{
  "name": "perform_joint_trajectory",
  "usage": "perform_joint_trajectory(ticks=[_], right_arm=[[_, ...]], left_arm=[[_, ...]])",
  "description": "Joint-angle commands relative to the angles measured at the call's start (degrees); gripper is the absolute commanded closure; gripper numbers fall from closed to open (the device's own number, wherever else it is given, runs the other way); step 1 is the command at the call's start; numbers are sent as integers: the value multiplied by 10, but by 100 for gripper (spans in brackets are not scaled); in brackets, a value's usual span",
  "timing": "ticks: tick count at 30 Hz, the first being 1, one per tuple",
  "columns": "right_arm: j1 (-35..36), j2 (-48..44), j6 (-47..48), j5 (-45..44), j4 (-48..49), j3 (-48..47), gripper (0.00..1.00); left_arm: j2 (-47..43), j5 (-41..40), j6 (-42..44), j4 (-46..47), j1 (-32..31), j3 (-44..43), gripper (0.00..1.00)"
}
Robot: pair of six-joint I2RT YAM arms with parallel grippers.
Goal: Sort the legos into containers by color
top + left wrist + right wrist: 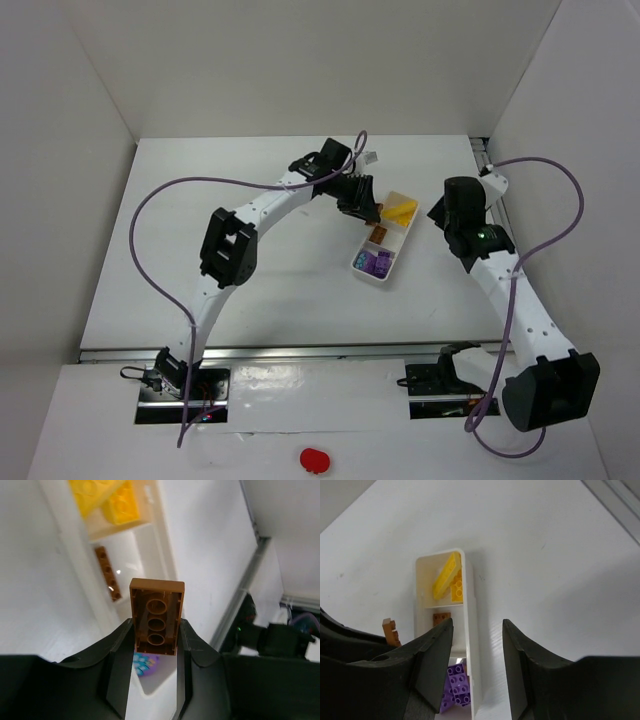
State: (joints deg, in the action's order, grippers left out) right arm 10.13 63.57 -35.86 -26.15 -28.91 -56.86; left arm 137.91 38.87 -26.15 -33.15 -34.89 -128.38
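Observation:
A white tray with three compartments in a row stands at mid table. The far one holds yellow legos (401, 212), the middle one an orange lego (381, 235), the near one purple legos (376, 263). My left gripper (156, 630) is shut on an orange brick (156, 616), underside towards the camera, held above the middle compartment (165, 555), where another orange brick (108, 573) lies. My right gripper (477, 630) is open and empty, its jaws in the air to the right of the tray. Yellow (447, 575), orange (441, 617) and purple (457, 685) legos show in the tray.
White enclosure walls rise left, right and behind. A metal rail (250, 575) runs along the table's right edge. A small white object (370, 158) lies near the back, beside the left wrist. The right arm (270, 635) is close to the tray's right.

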Motion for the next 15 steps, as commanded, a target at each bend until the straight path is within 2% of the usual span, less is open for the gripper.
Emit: perform_joint_trajectory(ticks=[1,7,13,15], right_arm=[[-8,-43,-26,-52,-22,19,48],[-8,-49,-12,-65,-27,13,47],[-13,-44,4,-71,-27,7,45],[-13,-44,4,-71,-27,7,45]], left_arm=[[17,-69,-31,34,-4,-18,100],[57,-74,-50,48,-21,-60,100],[64,-69,-61,59,-26,-55,100],[64,-64,-61,59,-32,-55,95]])
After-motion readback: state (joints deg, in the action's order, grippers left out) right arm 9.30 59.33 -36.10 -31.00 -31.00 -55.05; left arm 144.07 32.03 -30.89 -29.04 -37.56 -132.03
